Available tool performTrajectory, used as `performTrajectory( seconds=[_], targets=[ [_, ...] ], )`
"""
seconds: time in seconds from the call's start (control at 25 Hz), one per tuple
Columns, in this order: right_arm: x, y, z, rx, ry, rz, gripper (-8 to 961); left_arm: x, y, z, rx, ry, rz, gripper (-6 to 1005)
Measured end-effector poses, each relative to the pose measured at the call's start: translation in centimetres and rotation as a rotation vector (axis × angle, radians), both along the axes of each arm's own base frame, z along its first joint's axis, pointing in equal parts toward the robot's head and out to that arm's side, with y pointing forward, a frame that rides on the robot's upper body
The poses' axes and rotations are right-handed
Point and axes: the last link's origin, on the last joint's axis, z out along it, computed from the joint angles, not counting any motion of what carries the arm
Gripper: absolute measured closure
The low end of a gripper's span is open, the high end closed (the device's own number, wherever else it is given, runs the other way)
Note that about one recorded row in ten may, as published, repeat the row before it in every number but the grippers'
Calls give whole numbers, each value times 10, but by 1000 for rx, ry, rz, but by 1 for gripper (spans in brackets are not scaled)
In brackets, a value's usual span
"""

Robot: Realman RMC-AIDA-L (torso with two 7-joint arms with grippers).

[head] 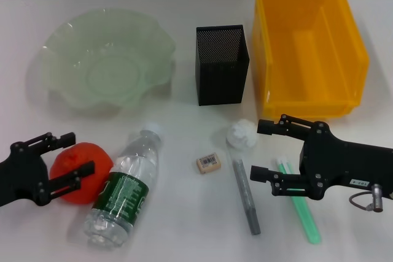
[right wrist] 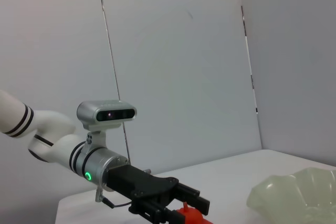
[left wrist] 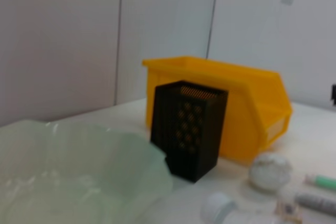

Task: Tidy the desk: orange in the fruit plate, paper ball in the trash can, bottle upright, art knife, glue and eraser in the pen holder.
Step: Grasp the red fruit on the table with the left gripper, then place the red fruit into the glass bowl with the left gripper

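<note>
The left gripper (head: 77, 155) sat at the near left of the white desk (head: 184, 213), its two black fingers spread with the orange (head: 83, 173) between them; whether the pads actually pressed on the fruit could not be told, though the upper finger lay along its far edge and the lower one crossed its middle. The right wrist view showed the same gripper (right wrist: 197, 205) from across the desk, fingers parted over the orange (right wrist: 190, 217). Just beside the orange, the bottle (head: 126, 185) lay on its side, white cap pointing away from the robot. Beyond them stood the fruit plate (head: 58, 84), with nothing in it. The right gripper (head: 261, 151) hovered at the near right, fingers spread wide and pinching nothing, its tips just beside the paper ball (head: 241, 134) and the glue (head: 247, 197), which lay flat running toward the robot. The art knife (head: 304, 210) lay partly under the right gripper's body, roughly parallel to the glue. The eraser (head: 209, 163) rested between the bottle and the glue. Farther back the pen holder (head: 222, 65) stood upright, and just beside it on the right sat the trash can (head: 307, 90).
</note>
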Motion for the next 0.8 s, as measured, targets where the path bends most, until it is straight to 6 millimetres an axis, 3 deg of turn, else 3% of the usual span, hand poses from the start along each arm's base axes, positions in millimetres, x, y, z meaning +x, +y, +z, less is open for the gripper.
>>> performTrajectory(
  seconds=[0.52,0.8],
  targets=[
    [1,-1,1,-1,5,-14,129,-4,3,-2,-18,60,-5,584],
    [2,-2,3,9,16,-24,130,9,20,18,124,18,-38,738]
  ],
)
